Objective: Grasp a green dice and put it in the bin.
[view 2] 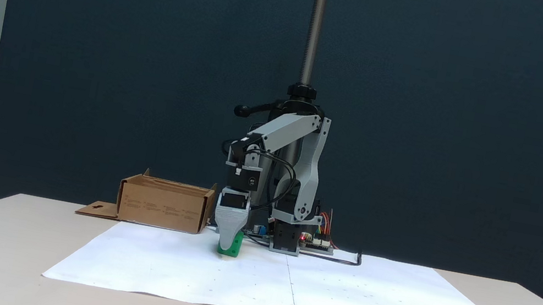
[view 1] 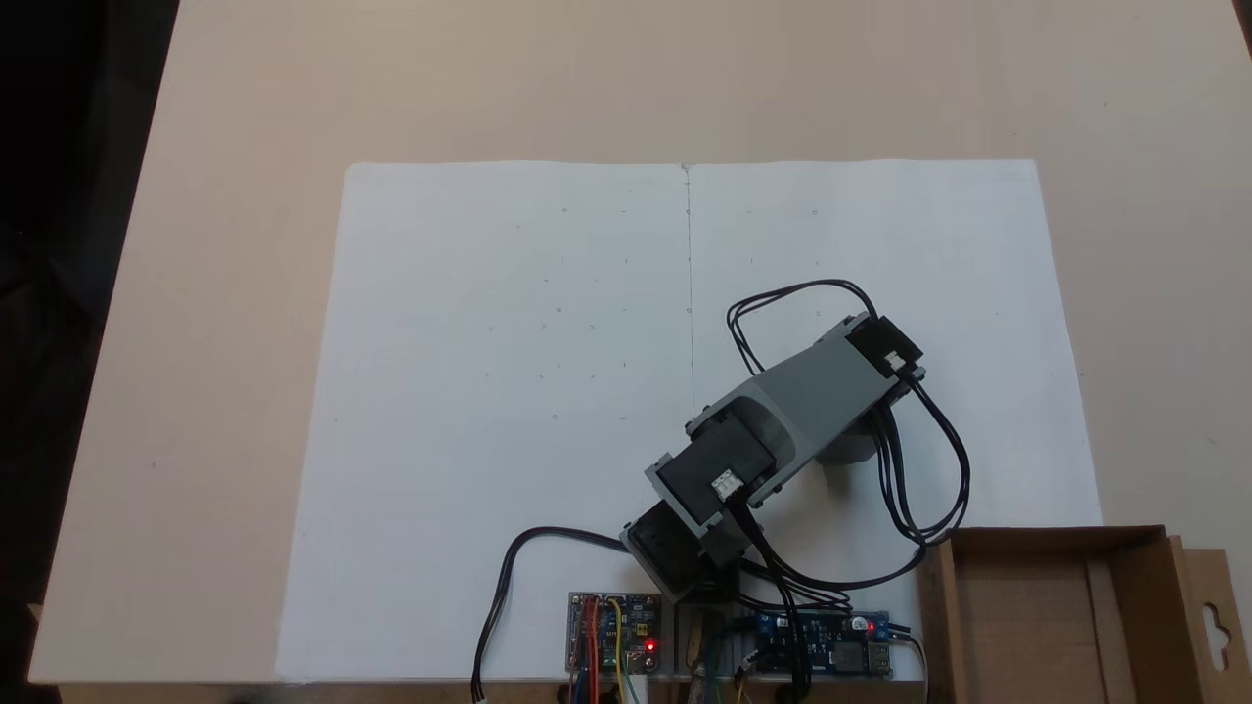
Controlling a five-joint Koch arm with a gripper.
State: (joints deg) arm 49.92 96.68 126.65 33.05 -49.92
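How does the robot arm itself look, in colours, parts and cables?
The arm has light grey plastic links joined by black boxy servo motors with small white connectors. Thin black cables loop alongside it. The gripper is pale grey and tapers downward.

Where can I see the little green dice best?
In the fixed view from the table's front: the green dice sits on the white paper under the tool. In the fixed view from above, the arm covers that spot, so I can't make the dice out.
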